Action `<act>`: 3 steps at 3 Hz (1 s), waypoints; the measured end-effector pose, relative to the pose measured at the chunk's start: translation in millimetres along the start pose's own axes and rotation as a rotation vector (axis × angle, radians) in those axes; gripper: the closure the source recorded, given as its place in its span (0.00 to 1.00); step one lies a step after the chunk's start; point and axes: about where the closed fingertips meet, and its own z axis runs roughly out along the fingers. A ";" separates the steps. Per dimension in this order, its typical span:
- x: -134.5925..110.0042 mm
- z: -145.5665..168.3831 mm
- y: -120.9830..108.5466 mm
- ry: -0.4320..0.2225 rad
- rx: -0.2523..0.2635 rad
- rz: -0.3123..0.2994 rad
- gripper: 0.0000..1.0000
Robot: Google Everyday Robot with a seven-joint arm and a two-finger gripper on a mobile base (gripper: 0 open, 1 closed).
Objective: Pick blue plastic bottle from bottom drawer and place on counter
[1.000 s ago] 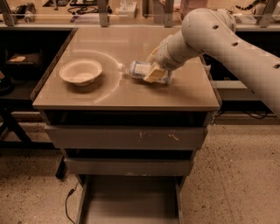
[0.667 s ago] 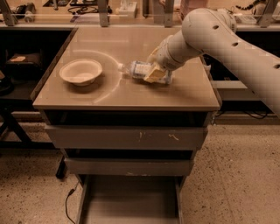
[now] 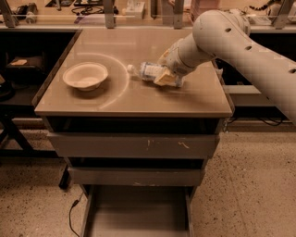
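Observation:
The blue plastic bottle (image 3: pixel 147 71) lies on its side on the beige counter (image 3: pixel 138 99), cap pointing left, right of centre. My gripper (image 3: pixel 165 76) reaches in from the upper right and is down at counter level, opening at the bottle's right end; its tan fingers (image 3: pixel 167 79) cover that end. The bottom drawer (image 3: pixel 138 213) stands pulled open below, and its grey floor shows nothing on it.
A shallow white bowl (image 3: pixel 85 75) sits on the counter's left part, inside a faint ring mark. Two closed grey drawer fronts (image 3: pixel 134 146) are under the counter. A cluttered bench (image 3: pixel 92 11) with metal posts runs behind. A black cable (image 3: pixel 74 213) lies on the floor at the left.

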 end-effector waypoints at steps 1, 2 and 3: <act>0.0 0.2 0.1 0.000 0.000 0.000 0.00; -0.1 0.2 0.1 0.000 0.000 0.000 0.00; -2.0 -3.8 -2.2 0.008 0.008 0.008 0.00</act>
